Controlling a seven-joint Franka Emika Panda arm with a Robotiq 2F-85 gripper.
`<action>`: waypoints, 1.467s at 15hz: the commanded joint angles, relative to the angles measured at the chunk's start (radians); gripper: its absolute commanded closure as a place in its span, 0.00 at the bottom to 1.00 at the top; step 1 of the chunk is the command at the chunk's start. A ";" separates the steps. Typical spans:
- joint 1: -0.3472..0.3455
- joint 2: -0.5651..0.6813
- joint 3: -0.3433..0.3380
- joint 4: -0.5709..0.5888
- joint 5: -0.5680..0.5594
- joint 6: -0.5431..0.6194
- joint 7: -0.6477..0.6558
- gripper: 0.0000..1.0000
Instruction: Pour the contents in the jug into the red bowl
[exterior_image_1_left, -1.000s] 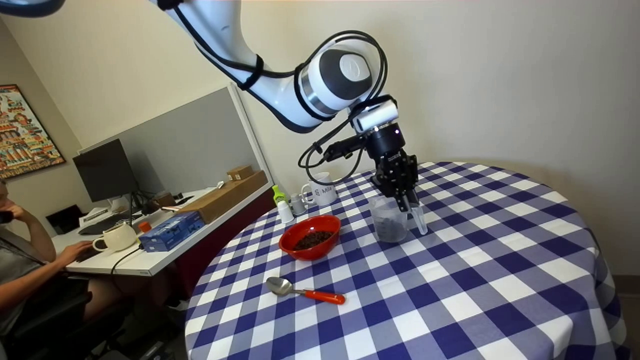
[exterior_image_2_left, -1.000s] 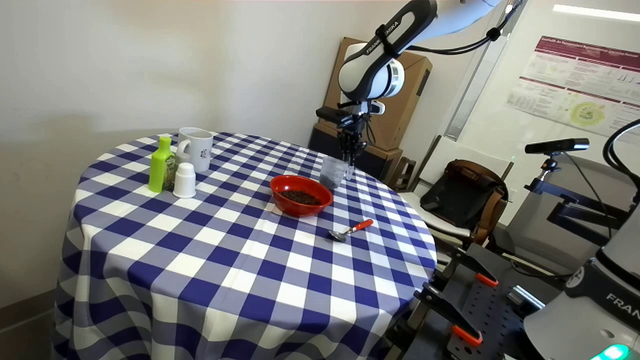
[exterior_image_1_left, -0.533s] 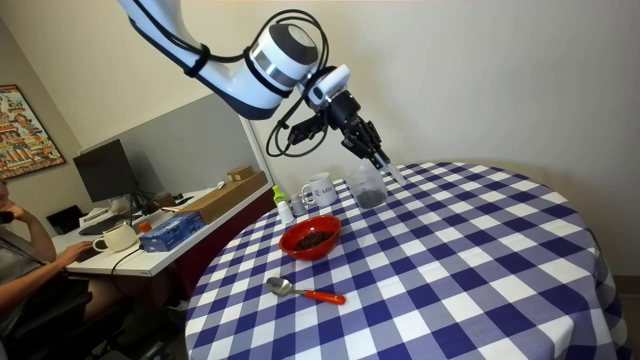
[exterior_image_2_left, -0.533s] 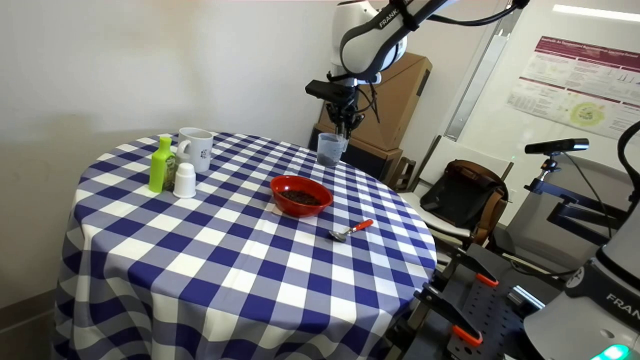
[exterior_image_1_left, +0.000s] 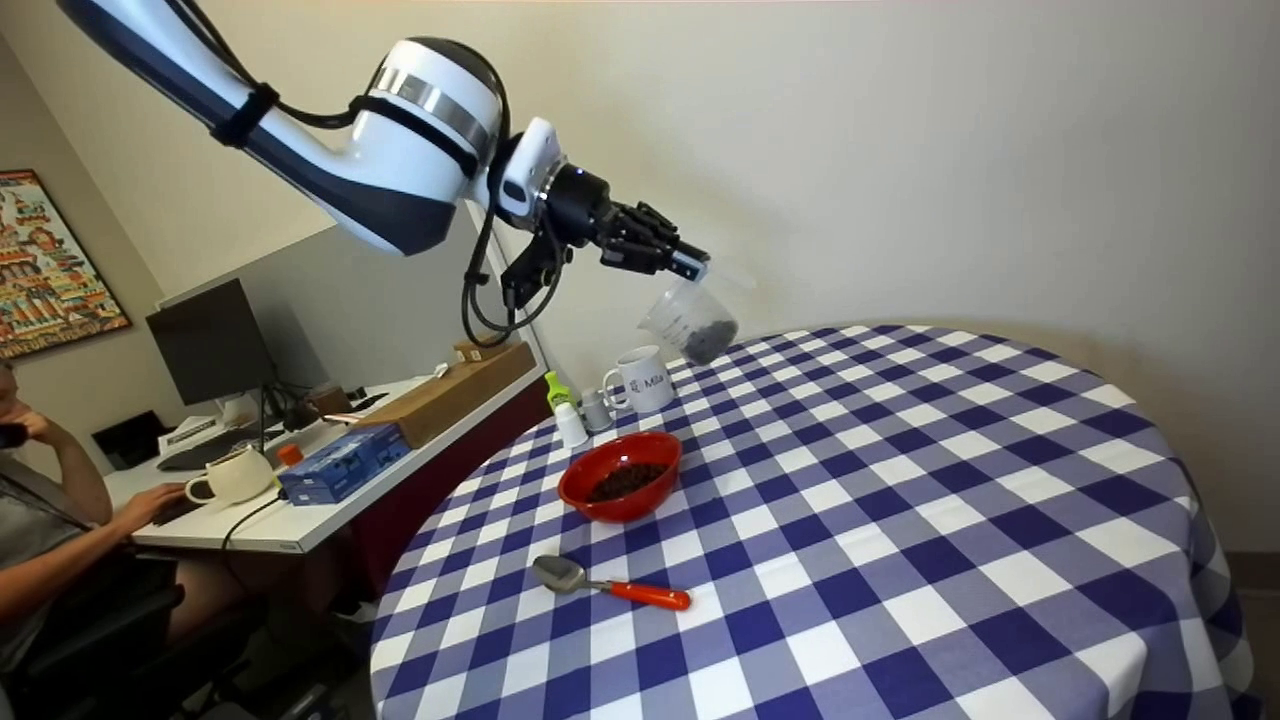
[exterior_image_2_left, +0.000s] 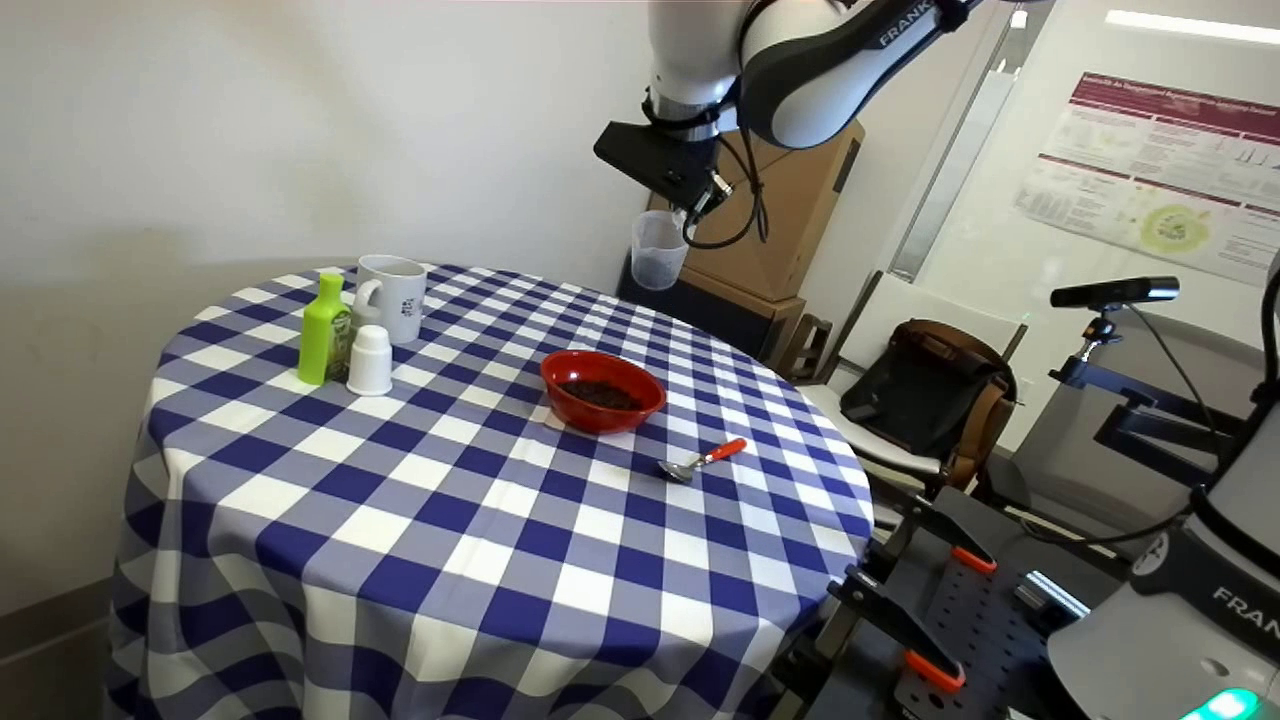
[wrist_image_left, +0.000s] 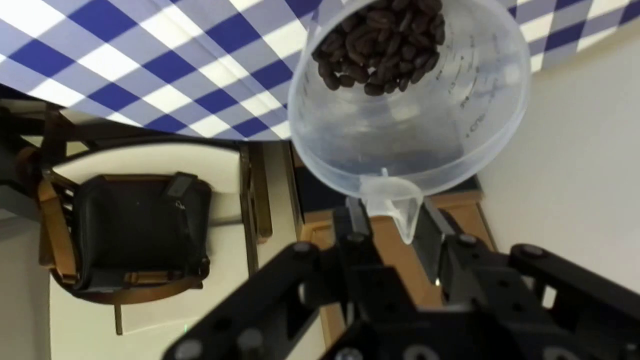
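The clear jug (exterior_image_1_left: 690, 318) hangs in the air above the checked table, tilted, with dark beans gathered near its base. It also shows in an exterior view (exterior_image_2_left: 657, 262). In the wrist view I look into the jug (wrist_image_left: 400, 135) and see the beans (wrist_image_left: 382, 47). My gripper (wrist_image_left: 392, 210) is shut on the jug's handle, which sits between the two fingers; it also shows in an exterior view (exterior_image_1_left: 692, 262). The red bowl (exterior_image_1_left: 622, 507) stands on the table, lower than the jug and apart from it, holding dark contents. The bowl (exterior_image_2_left: 602, 418) is out of the wrist view.
A spoon with an orange-red handle (exterior_image_1_left: 650, 596) lies near the bowl. A white mug (exterior_image_1_left: 648, 382), green bottle (exterior_image_2_left: 321, 335) and white shaker (exterior_image_2_left: 370, 362) stand on the table. A chair with a dark bag (exterior_image_2_left: 915, 400) and cardboard boxes (exterior_image_2_left: 815, 180) are past the table edge.
The gripper has carried the jug up from the table, and left in an exterior view. The jug has gone from about upright to tilted. The bowl and spoon have not moved.
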 joint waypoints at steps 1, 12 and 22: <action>0.115 -0.091 -0.027 -0.107 -0.239 -0.114 0.250 0.90; -0.253 -0.092 0.607 -0.248 -0.532 -0.567 0.376 0.90; -0.308 0.003 0.679 -0.230 -0.722 -0.727 0.446 0.90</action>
